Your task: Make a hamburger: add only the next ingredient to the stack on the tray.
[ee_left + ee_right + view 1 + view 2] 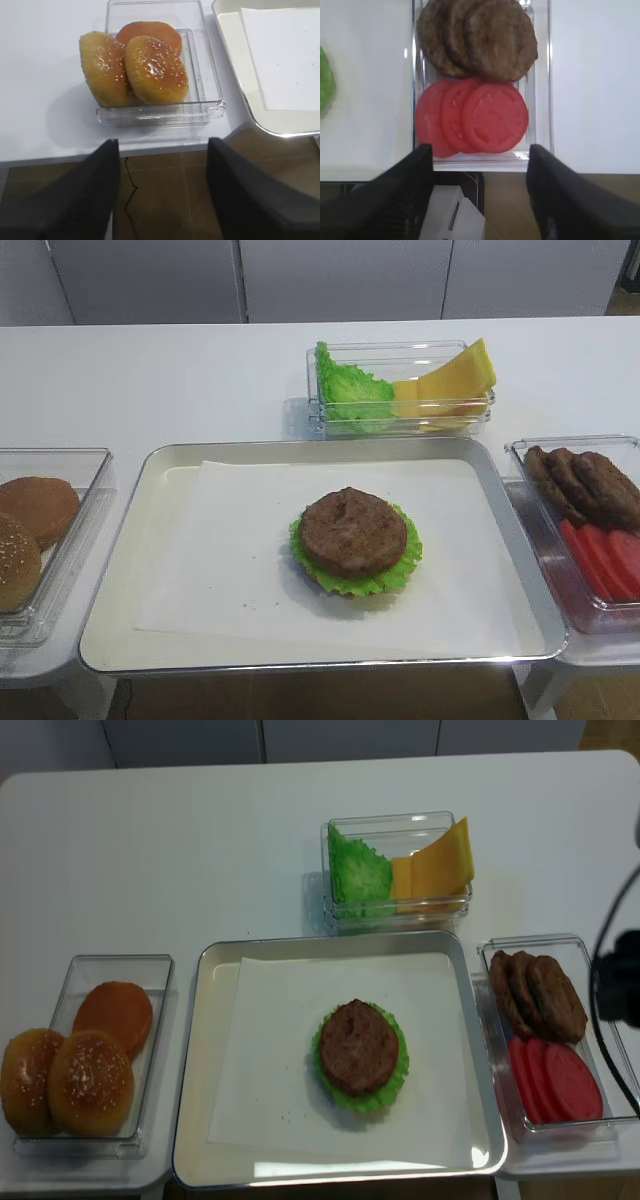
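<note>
The meat patty (352, 531) lies on the stack's lettuce leaf (398, 570) near the middle of the tray (130, 570). The right gripper (479, 200) and the left gripper (162, 195) hold their jaws apart, with nothing between them.

2 exterior views look down at the table (150, 370) from the front: one low and close on the tray (515, 530), the realsense steeper, farther. Right wrist view looks close over the patty-and-tomato box (540, 75); left wrist over the bun box (200, 65). All share the tray edge.
</note>
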